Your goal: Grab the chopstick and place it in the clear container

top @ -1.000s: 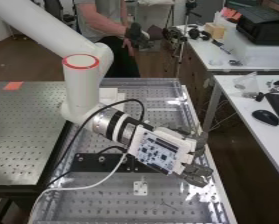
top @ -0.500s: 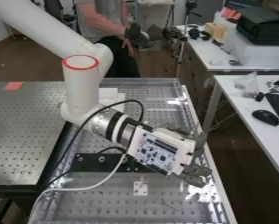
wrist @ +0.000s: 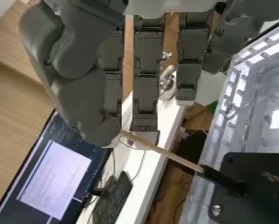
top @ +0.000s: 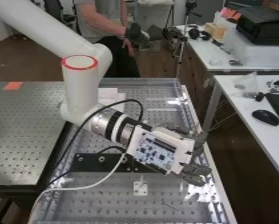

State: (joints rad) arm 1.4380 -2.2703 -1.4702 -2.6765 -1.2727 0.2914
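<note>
Chopstick, pale with a black end, pinched near its other end between the thumb and straight fingers of the hand. Slanting away from the fingertips in the wrist view, with its black end overlapping a flat black plate; touching or apart, cannot tell. In the high view, hand toward four or five o'clock, over the clear container on the counter. On the back of the hand, a white circuit board. From eleven o'clock, the white arm, with a black cable looping beside the wrist. Toward seven o'clock, a black bar; at six, a small white bracket. At three, a black computer mouse.
</note>
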